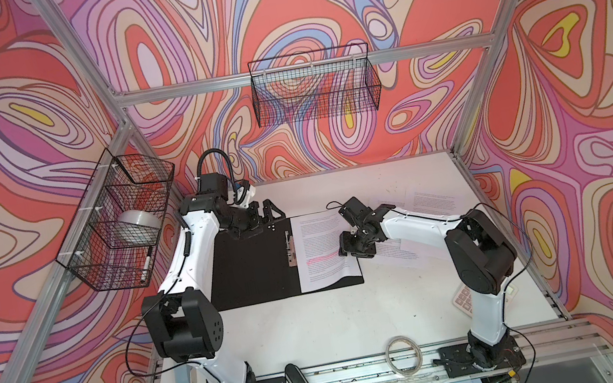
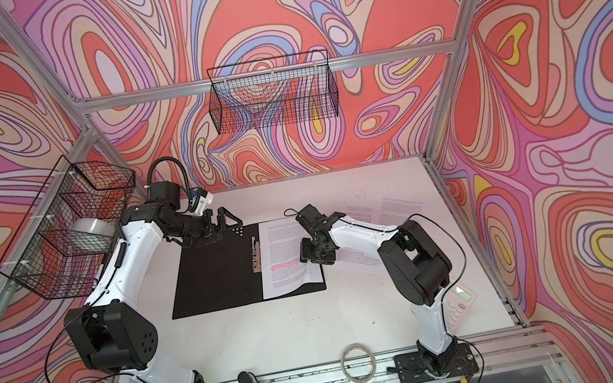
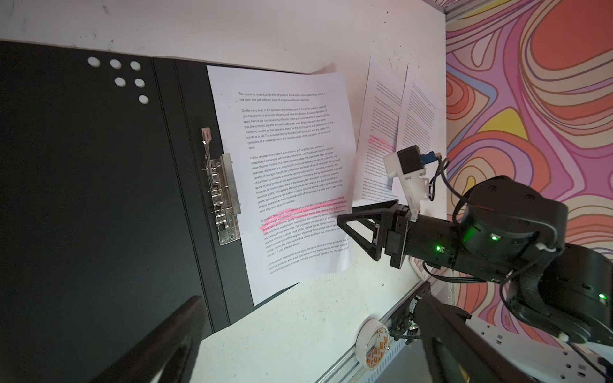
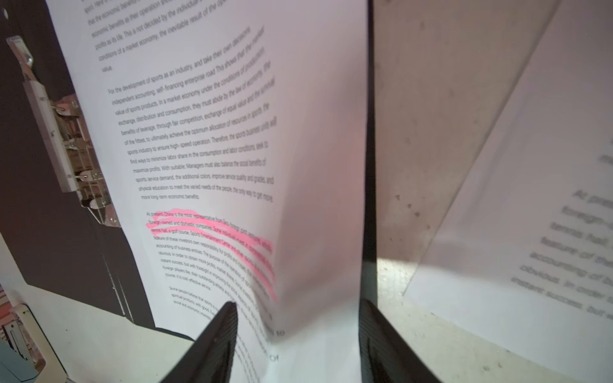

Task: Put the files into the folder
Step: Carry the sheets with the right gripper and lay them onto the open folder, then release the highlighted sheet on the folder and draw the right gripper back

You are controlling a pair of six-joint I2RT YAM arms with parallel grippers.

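— What do we have, biggest thing first?

— The white counter [image 1: 319, 325]. At its middle we see the folder [image 1: 251, 271] lying open and flat, black inside facing up.

— And the files?

— We find the highlighted sheet [image 1: 318, 249] on the folder's 3 o'clock half, text up, its pink line a little toward 6 o'clock. Its 3 o'clock edge rises off the folder, and its corner at 5 o'clock curls. The loose sheets [image 1: 434, 199] lie on the bare counter at 3 o'clock of the folder, apart from it, one overlapping the other.

— The claws?

— We see the left claw [image 1: 270, 215] at the folder's 12 o'clock edge, spread wide with nothing between its fingers. The right claw [image 4: 298, 331] sits at the folder's 3 o'clock edge. In the right wrist view its fingers [image 4: 219, 338] stand apart, and the sheet's lifted edge runs up between them; we see neither finger pressing it.

— Smallest?

— The metal clip [image 1: 290, 252] on the spine, just beside the sheet's 9 o'clock edge. We cannot tell whether it overlaps the paper.
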